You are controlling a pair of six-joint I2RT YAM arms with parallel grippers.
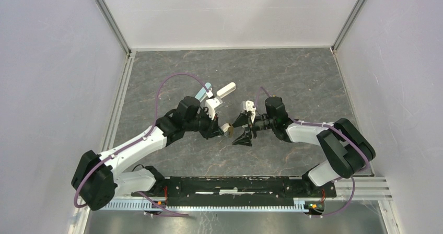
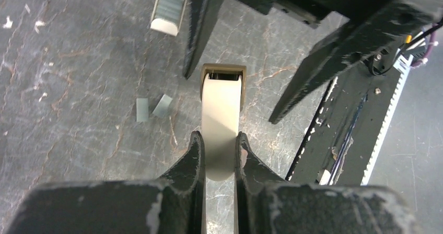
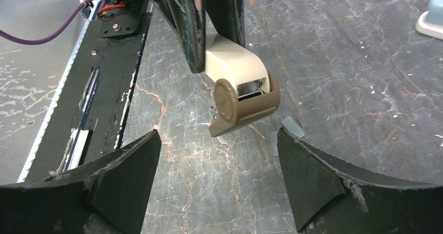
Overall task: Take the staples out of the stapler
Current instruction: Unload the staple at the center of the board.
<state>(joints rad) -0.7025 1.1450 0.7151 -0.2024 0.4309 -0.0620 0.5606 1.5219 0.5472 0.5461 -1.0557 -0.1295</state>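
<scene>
Stapler (image 3: 240, 88) in left pincer (image 2: 219, 140) blocks gap btwn right pincer (image 3: 218, 140) tips; table (image 2: 78, 61) round staples (image 2: 163, 105) free.

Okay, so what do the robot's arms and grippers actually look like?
The left arm and right arm have white shells, black joints and a purple cable looped alongside. The left gripper and right gripper have black, tapering fingers, scuffed whitish at the edges.
</scene>
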